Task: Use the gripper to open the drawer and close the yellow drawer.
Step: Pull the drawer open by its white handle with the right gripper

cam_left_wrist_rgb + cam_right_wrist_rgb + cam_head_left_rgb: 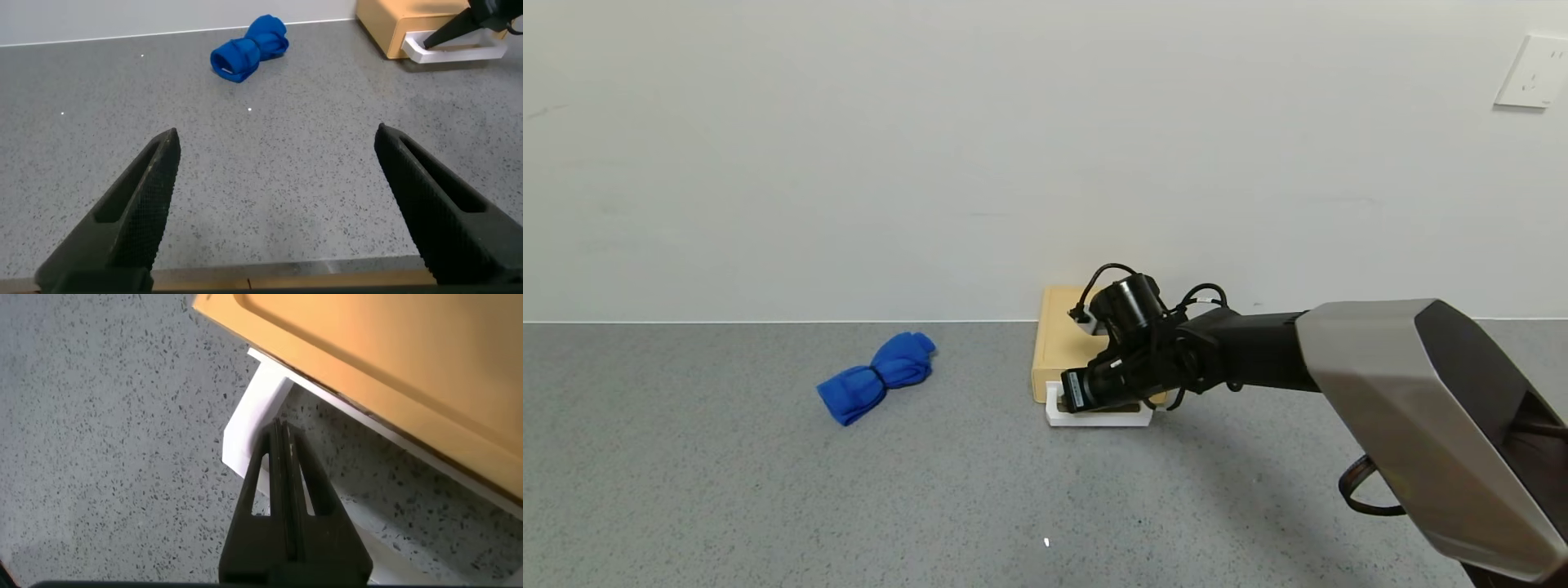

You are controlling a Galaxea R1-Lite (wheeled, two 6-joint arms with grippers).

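Note:
The pale-yellow drawer unit point(1058, 343) stands on the grey table against the wall; it also shows in the right wrist view point(384, 367) and the left wrist view point(392, 20). Its white loop handle point(1107, 420) sticks out in front. My right gripper point(1068, 408) is shut, its fingers pressed flat together, with the tip point(282, 429) on the handle's left corner point(249, 420). I cannot tell whether the tip is hooked inside the loop. My left gripper point(278, 143) is open and empty above bare table, out of the head view.
A blue bundled cloth point(878, 376) lies on the table left of the drawer, also seen in the left wrist view point(249, 49). The table's front edge point(261, 278) is just under my left gripper. A wall socket point(1531, 72) is at the upper right.

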